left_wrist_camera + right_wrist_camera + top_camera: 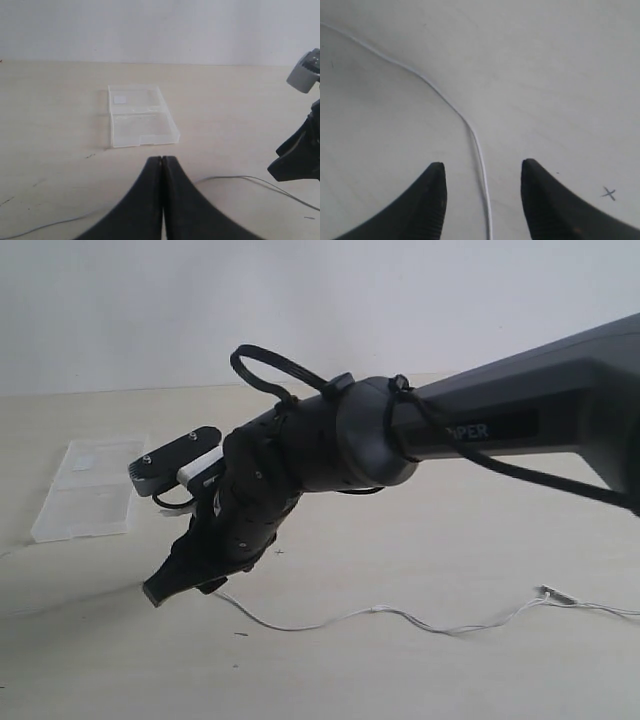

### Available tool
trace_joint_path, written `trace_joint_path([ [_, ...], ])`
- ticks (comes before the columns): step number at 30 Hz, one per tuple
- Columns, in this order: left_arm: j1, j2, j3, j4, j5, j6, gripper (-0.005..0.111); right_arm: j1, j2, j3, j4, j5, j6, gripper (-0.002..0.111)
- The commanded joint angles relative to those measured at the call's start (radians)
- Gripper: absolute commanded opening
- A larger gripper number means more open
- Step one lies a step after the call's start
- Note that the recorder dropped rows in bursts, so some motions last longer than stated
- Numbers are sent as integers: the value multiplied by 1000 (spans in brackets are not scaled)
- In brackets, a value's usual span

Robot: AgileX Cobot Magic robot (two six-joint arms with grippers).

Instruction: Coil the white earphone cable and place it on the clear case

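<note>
The clear case lies flat on the table at the left, with a whitish label patch near its far end; it also shows as the case in the left wrist view. The white earphone cable trails across the table to a tiny inline piece at the right. My right gripper reaches across to the left, low over the table and open. The cable runs between its fingers, untouched. My left gripper is shut, out of the exterior view. The cable passes behind it.
The dark right arm spans the exterior view from the right edge, its black wiring loop on top. The right gripper shows at the side of the left wrist view. A pale wall backs the light wooden table.
</note>
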Motion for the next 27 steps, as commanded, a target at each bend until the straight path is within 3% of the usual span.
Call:
trace_joint_path([
  [1, -1, -4, 0, 1, -1, -1, 0, -4, 16, -9, 49, -16, -27, 47],
  [20, -1, -4, 0, 1, -1, -1, 0, -4, 75, -9, 80, -102, -43, 47],
  [27, -1, -4, 0, 1, -1, -1, 0, -4, 75, -9, 78, -106, -43, 42],
])
